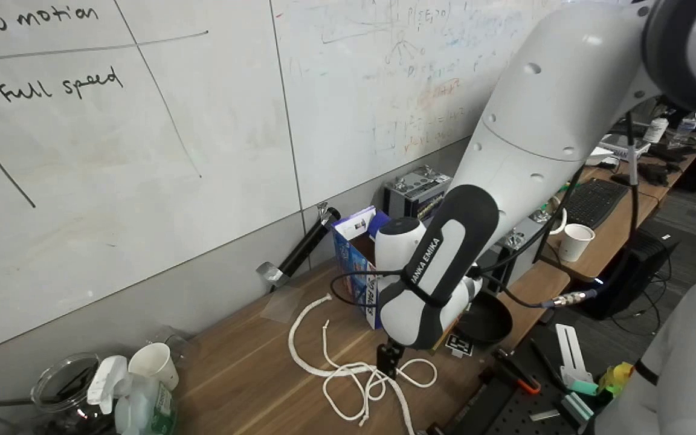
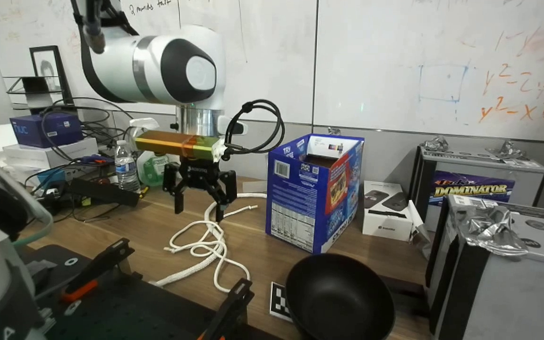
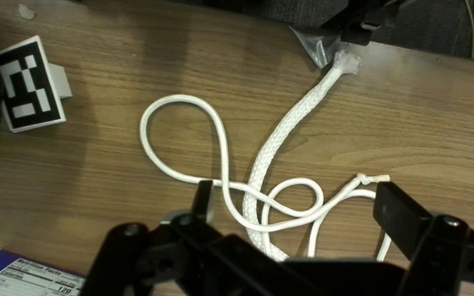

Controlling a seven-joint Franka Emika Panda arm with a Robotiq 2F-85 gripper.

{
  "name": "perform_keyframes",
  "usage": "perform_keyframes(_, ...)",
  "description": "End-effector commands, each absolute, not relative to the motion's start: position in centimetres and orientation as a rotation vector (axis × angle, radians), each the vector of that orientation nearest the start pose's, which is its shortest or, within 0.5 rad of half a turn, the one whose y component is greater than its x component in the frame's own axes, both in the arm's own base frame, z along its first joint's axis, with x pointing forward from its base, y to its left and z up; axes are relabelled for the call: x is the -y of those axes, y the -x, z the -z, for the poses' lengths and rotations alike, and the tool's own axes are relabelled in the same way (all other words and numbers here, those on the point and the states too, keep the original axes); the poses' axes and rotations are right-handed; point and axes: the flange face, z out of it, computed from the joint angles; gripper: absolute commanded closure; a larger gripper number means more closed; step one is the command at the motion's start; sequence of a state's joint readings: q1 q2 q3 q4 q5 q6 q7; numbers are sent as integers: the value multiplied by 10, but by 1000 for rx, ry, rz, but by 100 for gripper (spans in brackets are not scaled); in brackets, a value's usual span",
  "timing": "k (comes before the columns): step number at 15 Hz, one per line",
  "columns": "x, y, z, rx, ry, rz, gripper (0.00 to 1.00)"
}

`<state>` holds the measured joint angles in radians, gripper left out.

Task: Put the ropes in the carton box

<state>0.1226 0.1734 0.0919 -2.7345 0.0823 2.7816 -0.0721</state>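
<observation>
A thick white braided rope (image 3: 276,142) and a thin white rope (image 3: 224,156) lie tangled on the wooden table. The thick rope (image 1: 291,341) (image 2: 191,270) and the looped thin rope (image 2: 187,226) show in both exterior views. My gripper (image 2: 199,208) is open and empty above the ropes, pointing down. In the wrist view its fingers (image 3: 294,197) stand wide apart over the crossing strands, and its body hides some of the rope. The blue carton box (image 2: 291,203) stands upright with its top open, beside the ropes. Its corner (image 3: 10,275) shows in the wrist view.
A black pan (image 2: 340,297) and a marker card (image 3: 31,86) are near the box. A white box (image 2: 387,217) and large batteries (image 2: 470,179) stand beyond it. A paper cup (image 1: 154,365) and a spray bottle (image 1: 142,402) stand at the table's far end.
</observation>
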Motion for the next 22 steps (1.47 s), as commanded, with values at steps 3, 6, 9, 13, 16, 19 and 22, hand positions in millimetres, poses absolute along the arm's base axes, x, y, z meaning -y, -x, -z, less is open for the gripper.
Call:
perform_keyframes(3, -86, -397, -116, 325, 3145, -130, 0)
perform_keyframes(6, -87, -410, -92, 323, 3158, -124, 0)
perform_keyframes(9, -90, -423, -68, 316, 3155, -128, 0)
perform_keyframes(13, -93, -434, -51, 286, 3134, -134, 0)
perform_keyframes(16, -92, -441, -45, 258, 3130, -125, 0)
perform_keyframes(19, -89, -443, -41, 236, 3132, -114, 0)
perform_keyframes(22, -88, -443, -37, 225, 3134, -108, 0)
